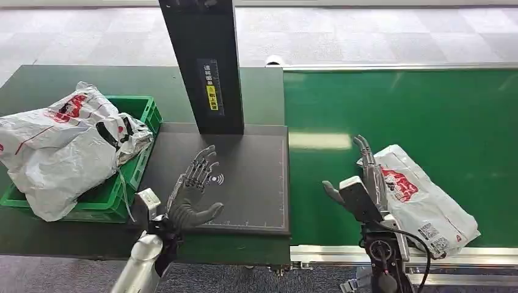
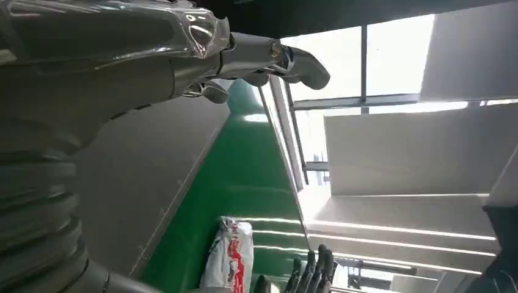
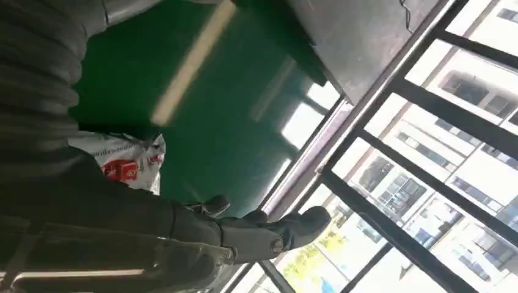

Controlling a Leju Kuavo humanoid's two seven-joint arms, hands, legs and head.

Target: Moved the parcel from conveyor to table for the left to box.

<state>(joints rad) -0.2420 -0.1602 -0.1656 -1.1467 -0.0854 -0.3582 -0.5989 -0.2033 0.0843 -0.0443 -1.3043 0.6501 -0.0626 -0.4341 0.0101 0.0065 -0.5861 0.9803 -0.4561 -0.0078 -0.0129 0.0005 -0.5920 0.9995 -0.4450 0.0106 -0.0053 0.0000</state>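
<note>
A white plastic parcel [image 1: 421,204] with red print lies flat on the green conveyor belt [image 1: 403,110] at the right; it also shows as the parcel [image 2: 232,256] and the parcel [image 3: 131,162] in the wrist views. My right hand [image 1: 360,183] is open, its fingers stretched along the parcel's left edge and the thumb spread away from it; I cannot tell whether they touch. My left hand [image 1: 195,189] hovers open over the dark grey pad [image 1: 256,183] with nothing in it. The right hand [image 3: 269,232] and left hand [image 2: 256,58] hold nothing.
A green crate [image 1: 131,159] at the left of the table holds white parcels [image 1: 61,146] piled above its rim. A tall black post [image 1: 204,61] stands behind the pad. A metal rail [image 1: 342,251] runs along the conveyor's near edge.
</note>
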